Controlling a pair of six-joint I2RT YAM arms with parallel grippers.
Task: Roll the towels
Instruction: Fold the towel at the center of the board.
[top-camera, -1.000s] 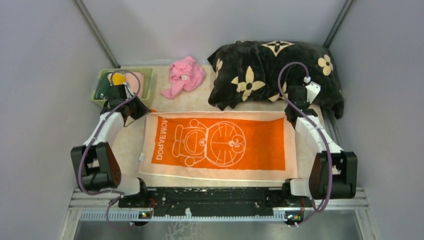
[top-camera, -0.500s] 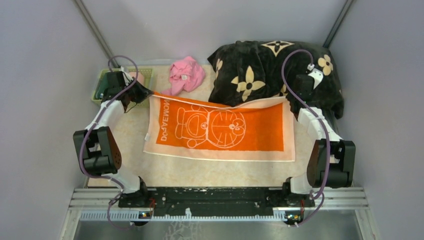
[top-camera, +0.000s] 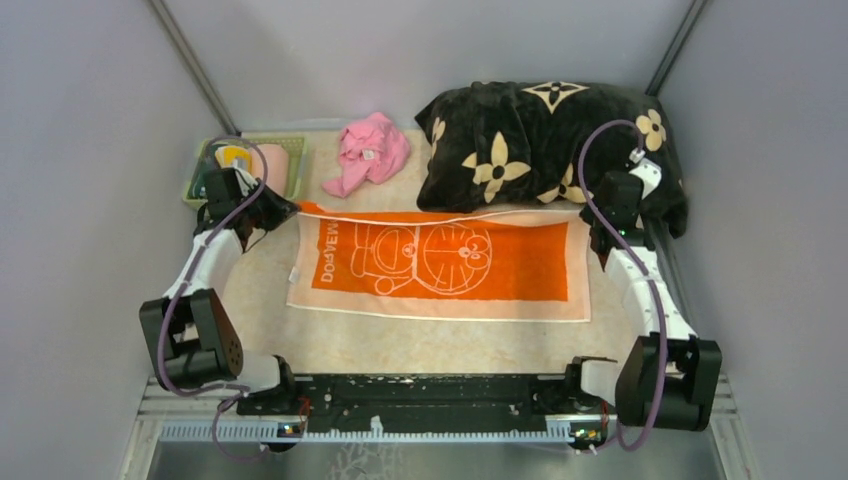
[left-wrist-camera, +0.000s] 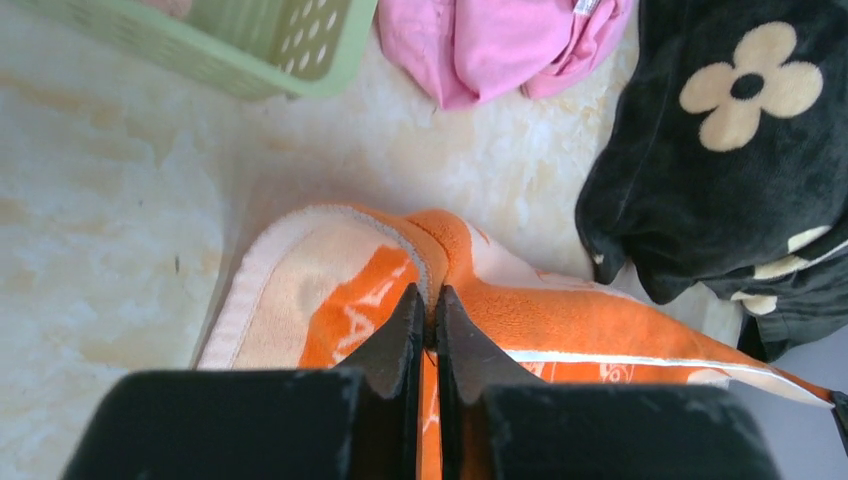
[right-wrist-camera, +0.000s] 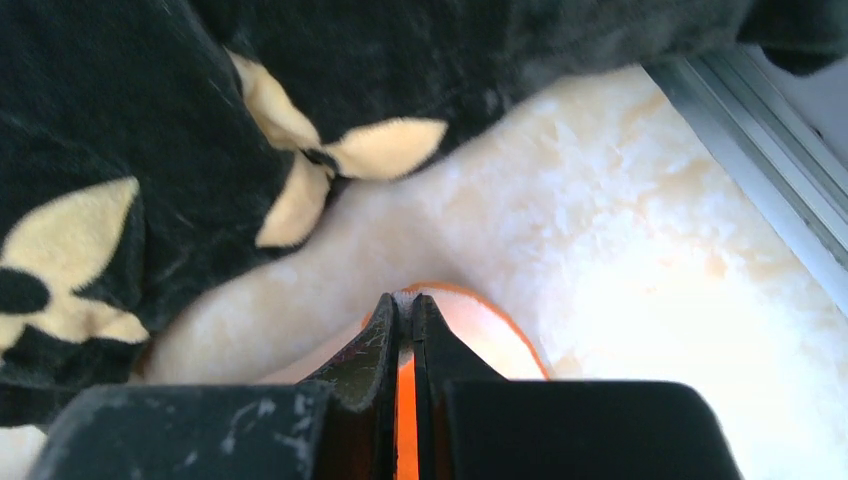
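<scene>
cream mottled tabletop (top-camera: 260, 290) | orange doraemon towel (top-camera: 440, 262): likely soft, light, limp, best held by corners | left gripper (left-wrist-camera: 427, 308) clamped on far-left corner | right gripper (right-wrist-camera: 404, 300) clamped on far-right corner

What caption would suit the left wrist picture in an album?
Left gripper pinching a corner of the orange towel, pink cloth and green basket beyond.

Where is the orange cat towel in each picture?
Top view: the orange towel is spread out in the middle.
Left wrist view: its corner is pinched in the left gripper.
Right wrist view: only a small corner shows, pinched in the right gripper.
Shared landmark: the black flowered blanket, beyond the towel in every view.
</scene>
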